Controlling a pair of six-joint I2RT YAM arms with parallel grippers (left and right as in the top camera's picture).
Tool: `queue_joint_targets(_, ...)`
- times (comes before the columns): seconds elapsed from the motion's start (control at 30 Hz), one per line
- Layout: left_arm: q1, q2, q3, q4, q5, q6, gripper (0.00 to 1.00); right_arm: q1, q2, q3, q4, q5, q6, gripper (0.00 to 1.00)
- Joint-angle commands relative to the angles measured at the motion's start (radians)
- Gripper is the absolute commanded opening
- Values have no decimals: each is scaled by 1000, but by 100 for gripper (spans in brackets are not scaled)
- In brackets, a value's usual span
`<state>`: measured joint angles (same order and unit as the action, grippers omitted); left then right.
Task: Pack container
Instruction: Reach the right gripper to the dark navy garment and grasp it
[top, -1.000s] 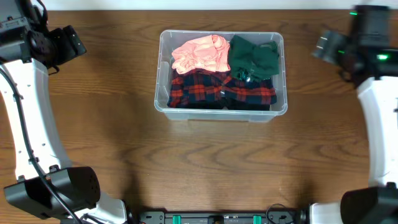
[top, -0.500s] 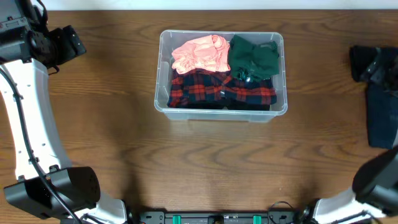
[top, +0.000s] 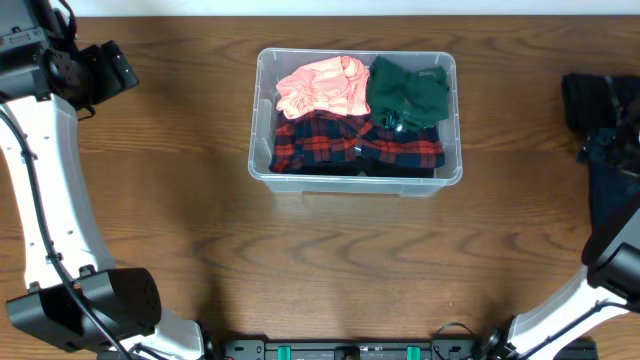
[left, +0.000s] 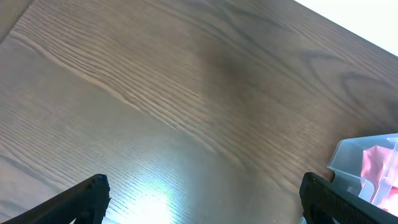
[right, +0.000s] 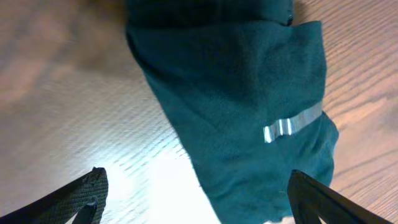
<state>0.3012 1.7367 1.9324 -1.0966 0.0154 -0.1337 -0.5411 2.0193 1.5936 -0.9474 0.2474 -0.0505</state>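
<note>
Container: the clear bin (top: 356, 181) sits mid-table toward the far edge, squared up. Nothing outside is touching it.
Inside it: pink top (top: 322, 86) far-left, green garment (top: 405, 95) far-right, red plaid piece (top: 355, 145) across the near half. Looks pretty full to me already.
Left over: a dark teal garment (right: 242, 106) with a pale strip (right: 292, 124) on it lies on the table (top: 330, 260) at the right edge, well apart from the bin.
Right gripper (right: 199, 202): hangs right above that teal garment, fingers spread wide, holding nothing.
Left gripper (left: 208, 199): far-left over bare wood, fingers wide too and empty. The bin's corner just peeks in on its right.
Risk: my guess is that pinching only one layer lets the garment unfold and trail on the way over, so it snags the bin's right wall or drags the bin. There's also little spare room inside, so it could end up heaped over the rim.
Edge worry: the garment is close to the right table edge, and a sloppy nudge could push it off.
Open room: plenty of bare wood between garment and bin, and along the whole near side. The left side is open too.
</note>
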Motion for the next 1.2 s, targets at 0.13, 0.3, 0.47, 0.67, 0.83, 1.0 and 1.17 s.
queue_joint_targets(0.13,3,1,1,-2,-9,1,98,-36,68,0,21,26,-103,86)
queue_joint_targets(0.3,3,1,1,-2,-9,1,98,-37,87,0,54,26,-116,83)
queue_joint_targets(0.47,3,1,1,-3,-9,1,98,-37,106,0,90,25,-116,74)
queue_joint_targets(0.67,3,1,1,-2,-9,1,98,-36,128,-1,122,25,-115,66)
queue_joint_targets(0.83,3,1,1,-2,-9,1,98,-36,128,-1,150,21,-115,54)
queue_joint_targets(1.0,3,1,1,-2,-9,1,98,-36,128,-5,168,5,-113,31)
queue_joint_targets(1.17,3,1,1,-2,-9,1,98,-36,128,-12,173,-5,-99,9)
